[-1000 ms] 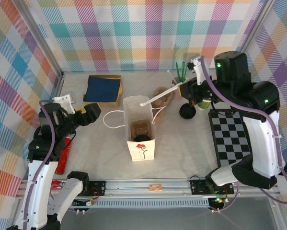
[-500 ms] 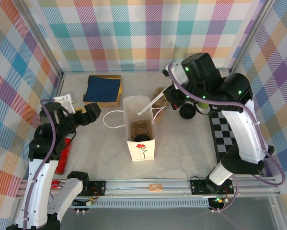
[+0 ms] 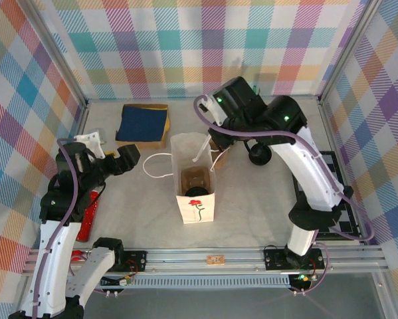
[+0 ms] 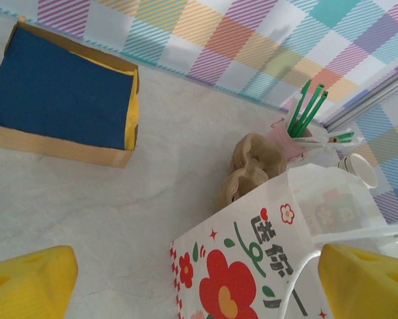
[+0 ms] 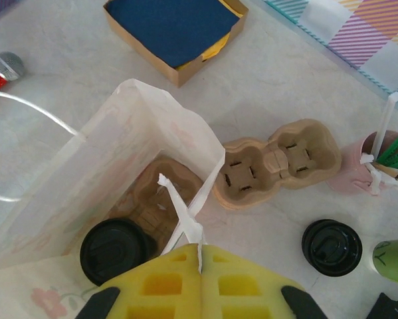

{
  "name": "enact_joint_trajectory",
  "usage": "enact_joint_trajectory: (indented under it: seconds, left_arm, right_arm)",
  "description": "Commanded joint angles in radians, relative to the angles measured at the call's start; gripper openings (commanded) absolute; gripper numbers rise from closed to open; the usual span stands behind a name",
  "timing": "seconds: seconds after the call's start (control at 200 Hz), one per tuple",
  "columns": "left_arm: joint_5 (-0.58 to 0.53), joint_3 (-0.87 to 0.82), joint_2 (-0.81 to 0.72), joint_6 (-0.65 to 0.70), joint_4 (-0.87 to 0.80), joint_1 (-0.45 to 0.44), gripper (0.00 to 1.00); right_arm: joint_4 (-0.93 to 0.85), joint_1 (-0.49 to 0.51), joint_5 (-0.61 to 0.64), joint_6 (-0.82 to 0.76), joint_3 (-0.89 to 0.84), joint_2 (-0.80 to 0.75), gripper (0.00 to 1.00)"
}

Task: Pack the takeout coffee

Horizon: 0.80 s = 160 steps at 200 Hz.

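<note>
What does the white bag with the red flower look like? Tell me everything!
The white paper bag stands upright on the table, its top open. A red flower with a green stem is printed on its front, and thin white cord handles loop out sideways. Inside sit a brown cardboard cup tray and a round black lid. The right gripper, shut on a thin white stick, hovers over the opening.

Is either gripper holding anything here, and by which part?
The right gripper pinches a white straw by one end, over the bag; the left gripper holds nothing.
</note>
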Motion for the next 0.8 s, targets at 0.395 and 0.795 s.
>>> enact_joint_trajectory:
  seconds: [0.395, 0.795]
  left_arm:
    - [-0.027, -0.054, -0.034, 0.037, -0.033, 0.012, 0.93]
    - [-0.025, -0.078, -0.052, 0.034, -0.036, 0.012, 0.93]
  right_arm:
    - [-0.017, 0.041, 0.062, -0.021, 0.095, 0.140, 0.00]
    - [-0.029, 0.055, 0.057, -0.025, 0.112, 0.212, 0.00]
